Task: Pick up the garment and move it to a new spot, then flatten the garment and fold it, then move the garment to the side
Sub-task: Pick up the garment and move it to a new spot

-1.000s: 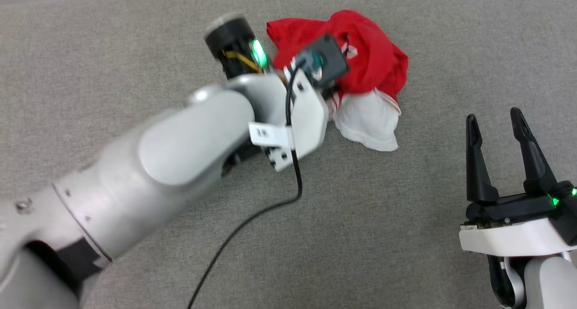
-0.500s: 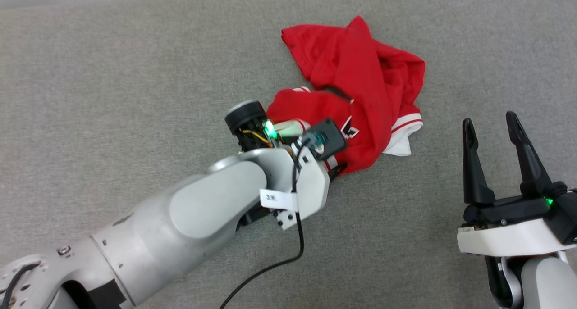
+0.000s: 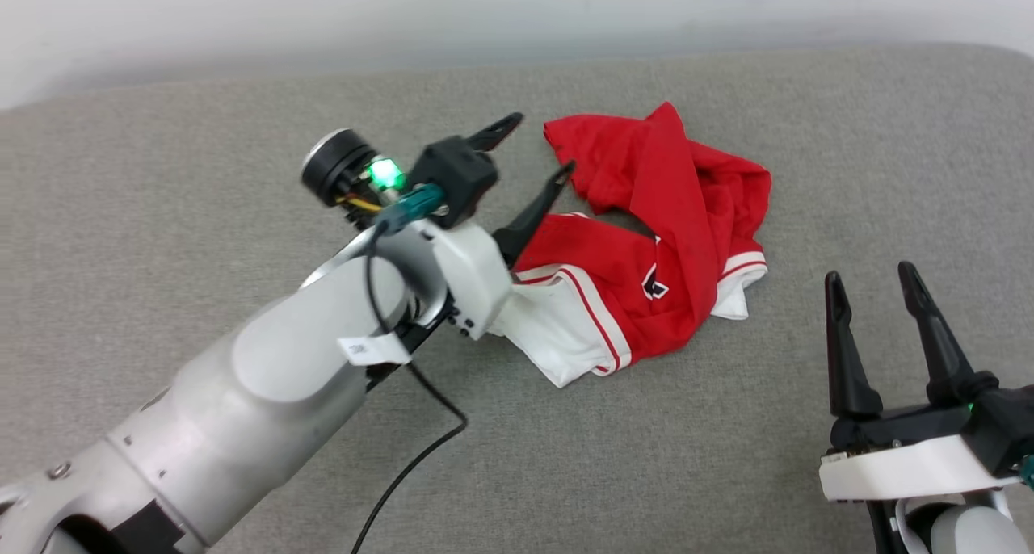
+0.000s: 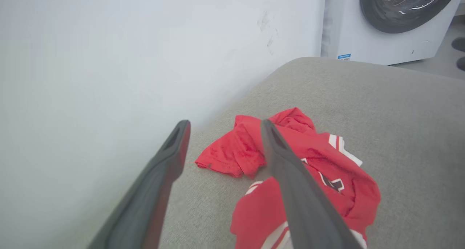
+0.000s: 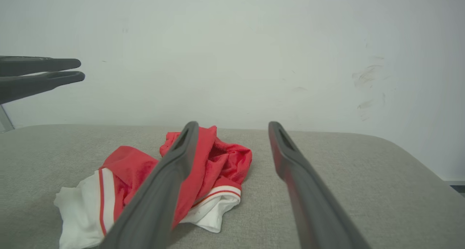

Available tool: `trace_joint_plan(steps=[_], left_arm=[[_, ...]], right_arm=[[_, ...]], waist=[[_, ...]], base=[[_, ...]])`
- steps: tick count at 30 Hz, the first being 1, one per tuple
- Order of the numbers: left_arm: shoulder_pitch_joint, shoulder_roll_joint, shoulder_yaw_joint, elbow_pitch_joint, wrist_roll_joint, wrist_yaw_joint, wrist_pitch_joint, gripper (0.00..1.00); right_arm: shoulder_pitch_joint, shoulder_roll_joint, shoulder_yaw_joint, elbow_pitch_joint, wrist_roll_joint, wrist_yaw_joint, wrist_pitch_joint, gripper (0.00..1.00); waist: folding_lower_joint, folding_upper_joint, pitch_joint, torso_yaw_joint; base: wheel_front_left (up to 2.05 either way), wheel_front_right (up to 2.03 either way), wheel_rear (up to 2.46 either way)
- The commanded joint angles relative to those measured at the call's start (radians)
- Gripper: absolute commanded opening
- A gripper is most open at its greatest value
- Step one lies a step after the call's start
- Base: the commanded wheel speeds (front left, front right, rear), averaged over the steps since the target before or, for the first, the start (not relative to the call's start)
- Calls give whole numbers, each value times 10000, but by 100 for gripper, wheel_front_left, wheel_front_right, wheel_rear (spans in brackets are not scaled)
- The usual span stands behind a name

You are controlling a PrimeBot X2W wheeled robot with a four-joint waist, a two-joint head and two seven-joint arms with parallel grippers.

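Grey fabric cushion (image 3: 121, 215), crumpled red-and-white garment (image 3: 687, 215) directly on it.

Bright, even light; blurred foreground fingers

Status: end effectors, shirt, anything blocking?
Left end effector open, raised beside shirt. Right end effector open, empty. Shirt crumpled on cushion, unheld. No obstruction seen.

Silver arm (image 3: 266, 384), black cable (image 3: 464, 421), green light (image 3: 384, 171)
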Motion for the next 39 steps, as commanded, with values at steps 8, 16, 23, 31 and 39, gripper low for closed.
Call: trace_joint_plan(steps=[8, 16, 23, 31, 39], left_arm=[[1861, 682, 1609, -850, 234, 1900, -570, 100], [4349, 1021, 3858, -2388, 1481, 3244, -560, 100], [6859, 783, 5522, -3336, 2715, 3642, -563, 100], [9019, -167, 6979, -3875, 3806, 3313, -564, 100], [10097, -1187, 8098, -4102, 4674, 2632, -564, 100]], right_arm=[[537, 26, -109, 149, -91, -8, -24, 100], [826, 26, -209, 315, -131, -7, -24, 100], [1105, 25, -262, 458, -132, -8, -24, 100], [1453, 25, -277, 654, 4, -7, -24, 100], [1788, 25, -384, 830, 216, -7, -24, 100]], waist=[[1, -1, -690, 493], [1, -1, -1089, 721], [1, -1, -1493, 866], [1, -1, -1881, 912], [1, -1, -2087, 924]], base=[[0, 0, 0], [0, 0, 0], [0, 0, 0], [0, 0, 0], [0, 0, 0]])
